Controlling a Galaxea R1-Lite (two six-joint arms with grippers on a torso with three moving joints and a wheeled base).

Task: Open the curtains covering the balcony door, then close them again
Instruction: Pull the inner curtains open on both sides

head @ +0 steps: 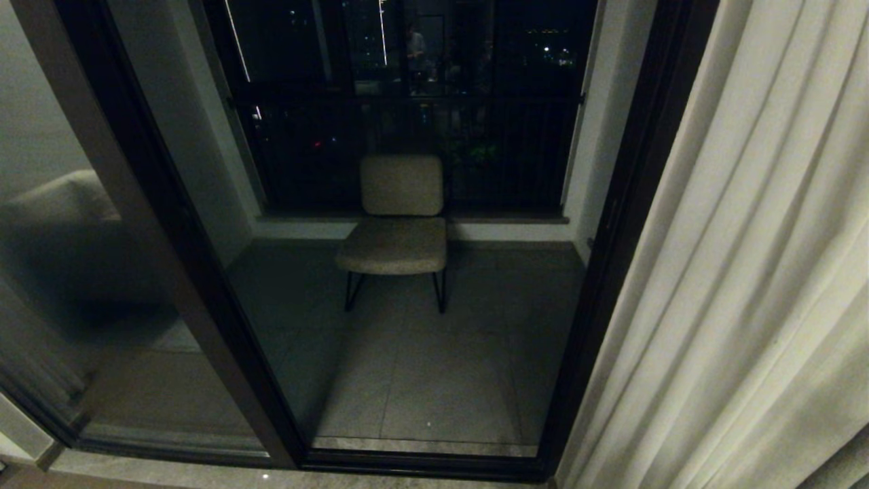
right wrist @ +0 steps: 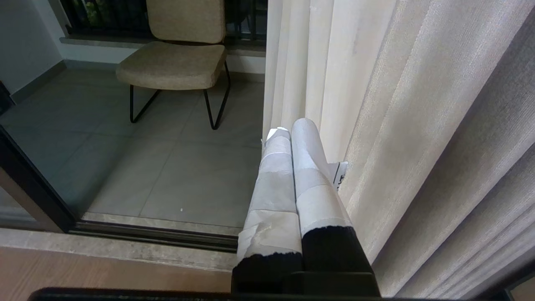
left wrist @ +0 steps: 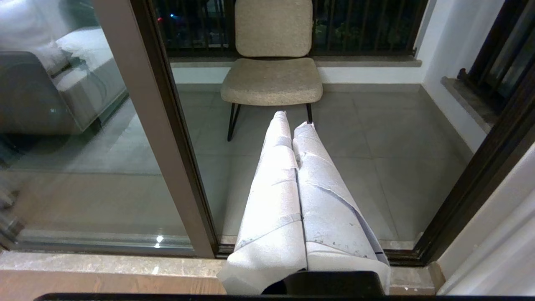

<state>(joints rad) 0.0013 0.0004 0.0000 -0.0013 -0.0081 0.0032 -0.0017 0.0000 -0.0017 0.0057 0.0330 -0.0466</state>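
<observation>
Curtains (head: 740, 272) hang drawn off to the right side of the head view, one cream woven panel w/ soft vertical pleats running top to bottom, its inner edge lying just over the right post of the balcony door (head: 624, 224). No second panel shows on the left. Door frame is dark brown-black metal; glass is uncovered, so the balcony shows through it: grey tiled floor (head: 421, 380), beige padded chair (head: 400, 231) on thin black legs approx. mid-opening, dark railing and night lights behind. Left pane reflects a sofa from the room. In the right wrist view the fabric weave is fine and ribbed, folds deep, and the panel fills the whole side next to the arm. Right end effector (right wrist: 288, 127): fingers wrapped in pale tape, pressed together tip to tip; outer finger sits just beside a curtain fold, and I can't tell if it actually touches. A small white tab sticks out beside that finger, against the cloth. Left end effector (left wrist: 294, 119): also tape-wrapped, fingers closed against each other, holding nothing, pointing toward the glass and chair, well apart from the curtain, which only shows at the far edge of that view. Neither arm appears in the head view.
</observation>
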